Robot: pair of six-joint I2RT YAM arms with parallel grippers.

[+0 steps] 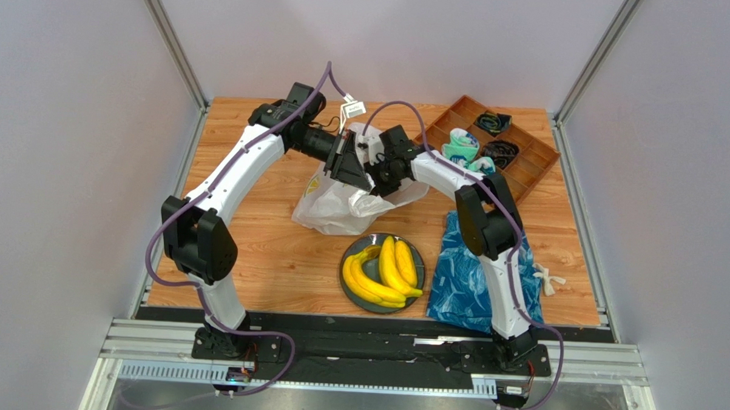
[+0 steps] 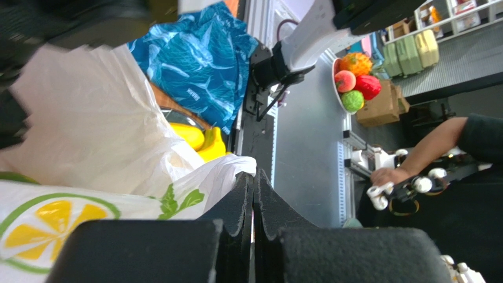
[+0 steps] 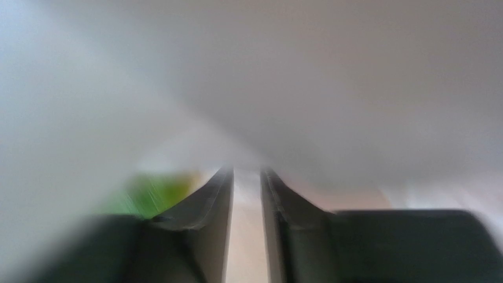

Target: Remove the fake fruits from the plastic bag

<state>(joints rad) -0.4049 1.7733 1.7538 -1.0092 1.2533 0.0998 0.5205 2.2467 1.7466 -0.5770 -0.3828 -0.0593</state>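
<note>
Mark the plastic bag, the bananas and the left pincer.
plastic bag (image 1: 336, 211), top view, its crumpled lower body.
bananas (image 1: 386, 269), top view, middle of the bunch.
left pincer (image 2: 253, 177), left wrist view, between the closed fingertips.

I see my L arm (image 1: 238, 169) & R arm (image 1: 501, 273): white shells, black joints, purple cables (image 1: 157, 243), black padded fingers (image 2: 236, 218).

The table (image 1: 276, 256) is lit evenly, with soft shadows. The right wrist view is blurred throughout by the plastic bag (image 3: 354, 88).
</note>
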